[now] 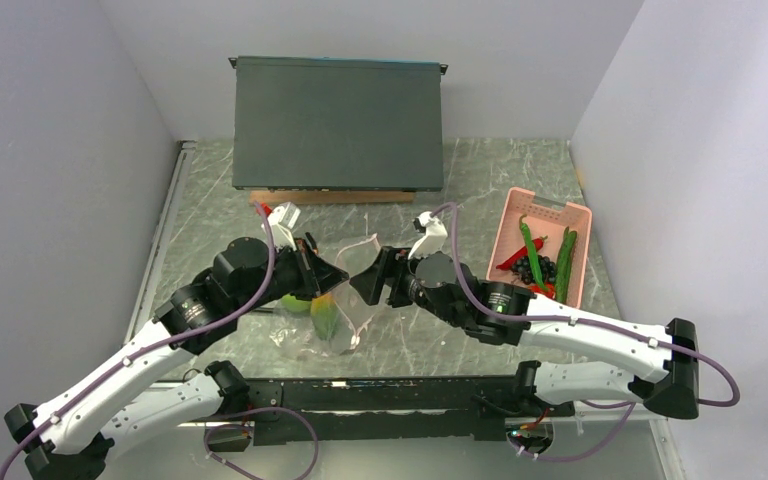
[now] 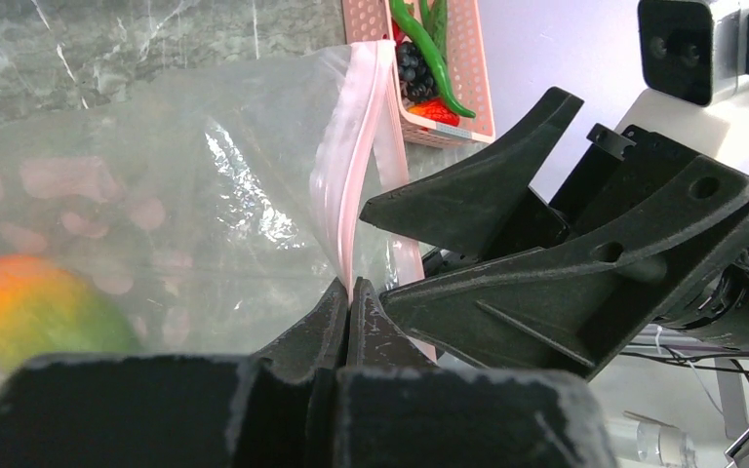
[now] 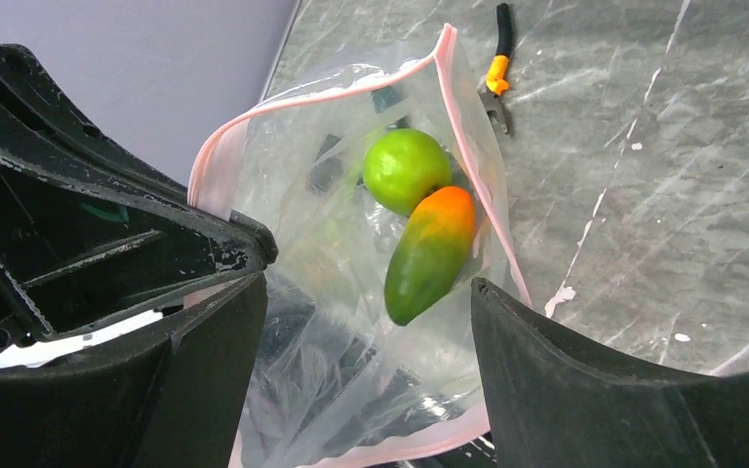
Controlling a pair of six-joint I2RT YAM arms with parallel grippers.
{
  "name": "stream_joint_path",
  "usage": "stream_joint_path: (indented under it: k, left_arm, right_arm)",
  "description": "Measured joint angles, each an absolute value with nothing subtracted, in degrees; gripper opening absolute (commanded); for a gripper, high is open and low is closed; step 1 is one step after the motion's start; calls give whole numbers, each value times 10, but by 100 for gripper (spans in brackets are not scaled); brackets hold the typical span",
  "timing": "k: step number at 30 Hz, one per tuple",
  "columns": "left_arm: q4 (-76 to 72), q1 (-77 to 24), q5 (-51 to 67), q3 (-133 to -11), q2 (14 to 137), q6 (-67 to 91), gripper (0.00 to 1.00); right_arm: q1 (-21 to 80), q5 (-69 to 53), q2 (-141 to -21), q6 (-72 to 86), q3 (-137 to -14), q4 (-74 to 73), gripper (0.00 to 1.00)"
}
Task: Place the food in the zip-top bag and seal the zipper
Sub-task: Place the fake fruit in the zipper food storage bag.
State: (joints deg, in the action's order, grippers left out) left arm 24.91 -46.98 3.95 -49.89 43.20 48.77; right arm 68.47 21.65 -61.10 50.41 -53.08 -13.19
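Partly: green fruit (image 3: 405, 168), orange piece (image 3: 432, 253) bagged; chilies (image 1: 522, 255), cucumber (image 1: 564, 262) pending, 3 o'clock. Zipper (image 2: 351, 146) unsealed, pinched by left end effector (image 2: 348, 292); right end effector (image 3: 366, 283) wide.

Grey marble tabletop (image 1: 210, 215), pale walls (image 1: 55, 150)

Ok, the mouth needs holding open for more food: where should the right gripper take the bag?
Probably the zipper lip opposite where the left gripper pinches it, coming from the basket side, one finger inside the bag: that lip stands thin and free.
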Motion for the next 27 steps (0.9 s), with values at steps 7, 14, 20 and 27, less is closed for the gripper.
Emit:
stream_joint_path:
  k: [7, 14, 20, 27]
  left_arm:
    - [251, -470, 31, -499, 426, 488, 0]
    - [252, -470, 26, -498, 426, 487, 0]
    - [257, -470, 17, -491, 426, 485, 0]
    - [264, -470, 16, -491, 426, 477, 0]
  right_arm:
    - [685, 221, -603, 446, -553, -143, 75]
    - [685, 282, -562, 371, -584, -183, 76]
    - [673, 387, -500, 326, -587, -238, 78]
    - [507, 435, -440, 340, -560, -281, 75]
